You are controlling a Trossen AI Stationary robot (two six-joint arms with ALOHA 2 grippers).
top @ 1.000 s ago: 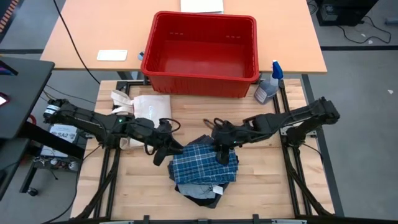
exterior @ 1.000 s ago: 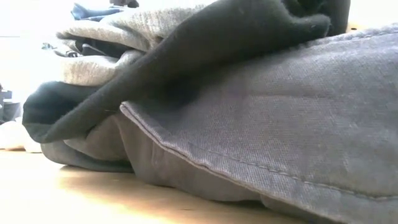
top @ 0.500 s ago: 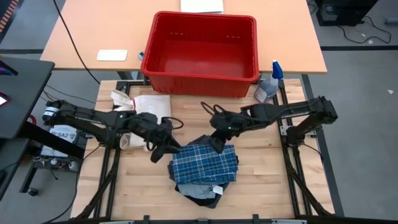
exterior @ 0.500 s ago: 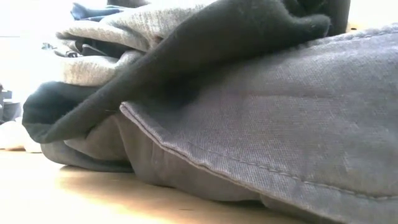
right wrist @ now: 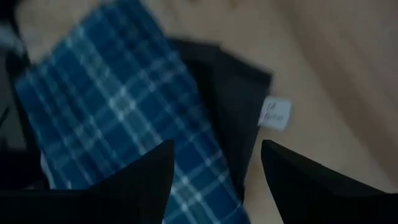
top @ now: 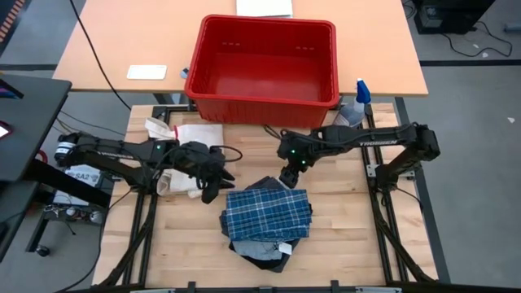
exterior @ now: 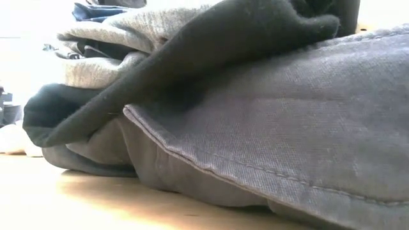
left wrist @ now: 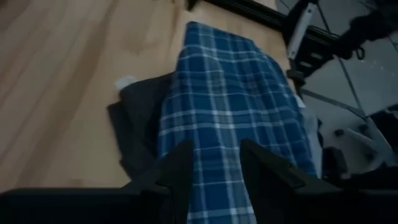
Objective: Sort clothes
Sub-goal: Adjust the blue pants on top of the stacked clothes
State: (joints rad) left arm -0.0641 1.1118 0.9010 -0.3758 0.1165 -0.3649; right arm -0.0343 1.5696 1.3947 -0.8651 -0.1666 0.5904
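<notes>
A wooden work table (top: 187, 244) seen from above, with a larger tan table behind it. At the back, spanning both, sits a big red plastic bin (top: 262, 72).

Two dark robot arms reach in from the sides toward the table's middle. Between them lies a small stack of clothes. On top is a folded blue-and-white plaid piece (top: 267, 214), lying flat. Under it a dark charcoal-grey garment (top: 259, 252) sticks out at the near edge, with a small white label showing. From table height, grey denim-like fabric and a black piece (exterior: 243, 38) fill the picture; how many garments are layered there is hard to make out.

The left gripper (top: 210, 189) hangs just beside the plaid piece's left edge; its fingers (left wrist: 180, 168) are partly apart with nothing between them, the plaid cloth lying below.

The right gripper (top: 286, 175) hovers just past the stack's far edge, fingers (right wrist: 146, 177) partly apart and holding nothing.

A cream-white cloth bag (top: 191, 140) lies at the back left of the wooden table, behind the left arm. A spray bottle (top: 352, 112) with a blue top stands beside the bin's right corner.
</notes>
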